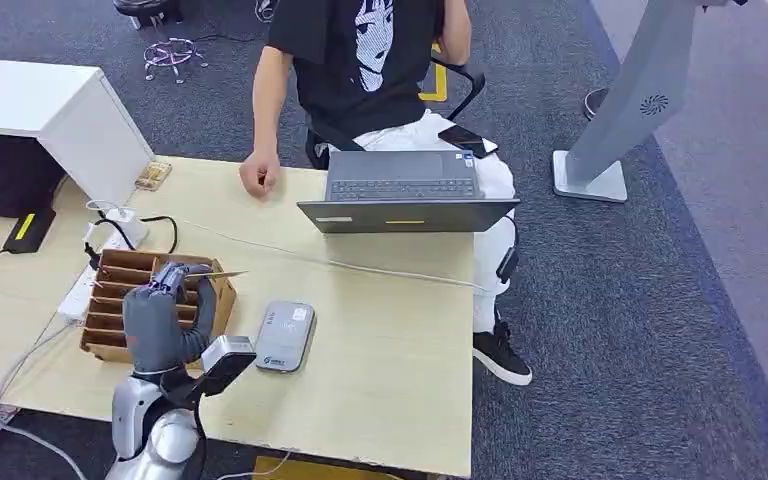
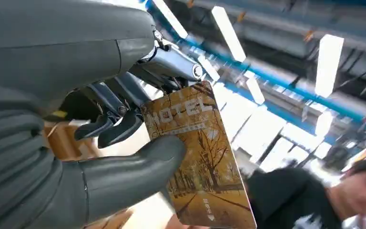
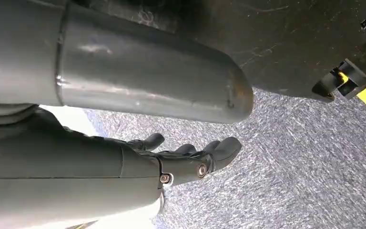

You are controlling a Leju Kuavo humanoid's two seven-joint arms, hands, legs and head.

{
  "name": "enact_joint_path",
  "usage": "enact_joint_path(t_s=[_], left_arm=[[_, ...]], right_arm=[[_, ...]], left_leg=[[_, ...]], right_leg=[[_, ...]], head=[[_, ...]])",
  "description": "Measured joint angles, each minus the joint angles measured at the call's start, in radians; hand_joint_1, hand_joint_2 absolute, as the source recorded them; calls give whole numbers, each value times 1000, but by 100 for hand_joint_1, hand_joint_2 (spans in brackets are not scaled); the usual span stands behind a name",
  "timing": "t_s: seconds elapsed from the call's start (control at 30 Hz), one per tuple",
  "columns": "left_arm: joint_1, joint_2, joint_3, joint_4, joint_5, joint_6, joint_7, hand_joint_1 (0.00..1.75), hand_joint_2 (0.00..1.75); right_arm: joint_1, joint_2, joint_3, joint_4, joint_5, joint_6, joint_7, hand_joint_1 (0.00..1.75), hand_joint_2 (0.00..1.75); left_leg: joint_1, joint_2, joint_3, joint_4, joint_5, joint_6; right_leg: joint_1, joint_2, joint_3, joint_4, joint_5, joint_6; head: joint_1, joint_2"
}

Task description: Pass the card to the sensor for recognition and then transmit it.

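Grey carpet surrounded a pale wooden table (image 1: pixel 380 330), and a person in a black printed T-shirt (image 1: pixel 360 60) sat on the far side with one hand resting on the tabletop near a grey laptop (image 1: pixel 407 195) that sat at the far edge. A thin white cable (image 1: pixel 340 264) ran across the table in front of the laptop. On the robot's left side of the table stood a brown slotted card holder (image 1: pixel 135 295), and just beside it, toward the middle, lay the grey card sensor (image 1: pixel 285 336), flat and apart from the holder. A white cabinet (image 1: pixel 50 115) stood beyond the left end of the table, and a grey stand (image 1: pixel 620 120) rose from the carpet to the right.

The left robot hand (image 1: pixel 160 315) hovered over the card holder, raised above its slots. It pinched a motel card (image 2: pixel 200 157) between the thick thumb and the darker fingers (image 2: pixel 119 131); the card bore an autumn tree picture and the word MOTEL, and most of its length stuck out free beyond the thumb. From the head view the card (image 1: pixel 222 273) appeared edge-on, a thin sliver pointing away from the hand toward the sensor side, above the holder's rim.

The right robot hand (image 3: pixel 190 160) hung beside the robot's body over the carpet, its fingers loosely extended and apart, holding nothing.
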Motion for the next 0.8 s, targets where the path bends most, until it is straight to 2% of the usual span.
enact_joint_path(t_s=[0.1,0.2,0.3,0.4,0.47,0.53,0.63,0.8], left_arm=[[12,-10,8,-105,-50,1,-48,175,175],[14,-20,30,-167,-83,2,-58,175,175],[9,-20,55,-193,-90,2,-42,175,175],[-11,-2,87,-194,-103,2,17,175,175],[-37,24,112,-176,-96,2,56,175,175],[-65,50,147,-144,-78,2,66,175,175],[-102,81,209,-69,-70,2,68,175,175],[-143,101,291,44,-37,3,41,175,175]], right_arm=[[1,0,0,0,-2,0,0,0,0],[2,0,0,0,-3,0,0,0,0],[2,0,0,0,-3,0,-2,0,0],[3,0,0,0,-6,0,-8,0,0],[4,-1,0,1,-8,0,-23,0,0],[5,-2,0,1,-8,0,-29,0,0],[7,-4,0,1,-8,0,-32,0,0],[10,-6,0,1,-22,0,-34,0,0]], left_leg=[[0,0,0,0,0,0],[0,0,0,0,0,0],[0,0,0,0,0,0],[0,0,0,0,0,0],[0,0,0,0,0,0],[0,0,0,0,0,0],[0,0,0,0,0,0],[0,0,0,0,0,0]], right_leg=[[0,0,0,0,0,0],[0,0,0,0,0,0],[0,0,0,0,0,0],[0,0,0,0,0,0],[0,0,0,0,0,0],[0,0,0,0,0,0],[0,0,0,0,0,0],[0,1,0,0,0,0]], head=[[0,0],[0,0],[0,0],[0,0],[0,0],[0,0],[0,0],[0,0]])
